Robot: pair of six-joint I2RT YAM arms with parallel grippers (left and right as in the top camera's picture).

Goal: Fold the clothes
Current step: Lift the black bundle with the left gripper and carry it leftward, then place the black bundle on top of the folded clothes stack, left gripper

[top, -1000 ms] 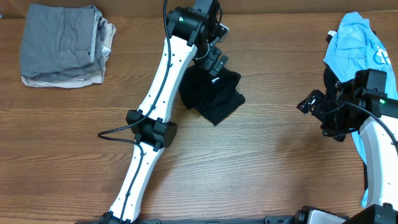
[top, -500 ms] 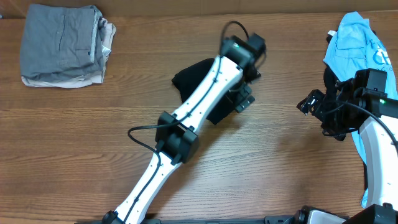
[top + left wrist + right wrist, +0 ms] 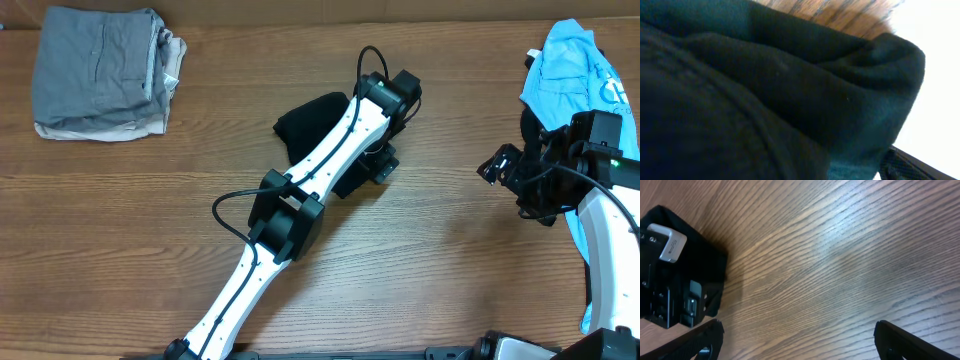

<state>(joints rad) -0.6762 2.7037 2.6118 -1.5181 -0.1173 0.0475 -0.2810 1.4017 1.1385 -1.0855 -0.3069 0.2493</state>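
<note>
Left pincer point(image 3: 381, 164) of mine presses into crumpled black fabric garment point(image 3: 305, 120); its grip I cannot tell. My right pincer point(image 3: 797, 330) hangs spread apart above brown wooden table point(image 3: 850, 245).

Two-arm rig viewed across the table: left arm point(image 3: 330, 150) and right arm point(image 3: 603, 240) share white tubular links, blocky black joints point(image 3: 285, 215) and looping black cables point(image 3: 222, 212); the right carries a small green light point(image 3: 617, 157) and a right gripper point(image 3: 799, 337) with black fingers point(image 3: 900, 342).
</note>
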